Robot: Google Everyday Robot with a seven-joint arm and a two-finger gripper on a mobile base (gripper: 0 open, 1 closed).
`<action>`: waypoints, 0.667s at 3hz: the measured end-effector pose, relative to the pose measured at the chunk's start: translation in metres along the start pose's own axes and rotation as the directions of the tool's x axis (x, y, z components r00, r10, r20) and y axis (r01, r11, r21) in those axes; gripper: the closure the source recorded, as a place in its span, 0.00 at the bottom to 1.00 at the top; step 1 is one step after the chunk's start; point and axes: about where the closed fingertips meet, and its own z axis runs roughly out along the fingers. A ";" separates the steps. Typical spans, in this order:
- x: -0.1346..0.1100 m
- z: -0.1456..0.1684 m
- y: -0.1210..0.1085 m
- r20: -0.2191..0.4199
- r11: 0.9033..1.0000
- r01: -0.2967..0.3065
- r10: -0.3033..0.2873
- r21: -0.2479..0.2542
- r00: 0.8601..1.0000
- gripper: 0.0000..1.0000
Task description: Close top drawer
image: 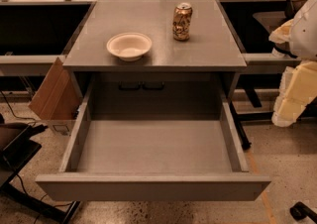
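The top drawer (153, 187) is a wide matte-grey drawer pulled far out of the grey cabinet (153, 62) toward the camera. Its plain flat front faces the lower edge of the view and its inside (153, 146) is empty. The lower drawers are hidden beneath it. My gripper (290, 100) is a cream-coloured part of the arm at the right edge. It hangs beside the cabinet's right side, apart from the drawer and level with its back half.
A white bowl (129, 45) and a drink can (182, 21) stand on the cabinet top. A cardboard box (54, 94) leans at the cabinet's left. A dark object (15, 153) sits on the floor at lower left, and a black caster (302, 211) at lower right.
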 end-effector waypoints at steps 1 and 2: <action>0.001 0.002 0.001 0.000 1.000 -0.003 0.003 0.001 1.000 0.00; 0.010 0.024 0.016 0.002 0.999 -0.035 0.035 0.007 0.999 0.00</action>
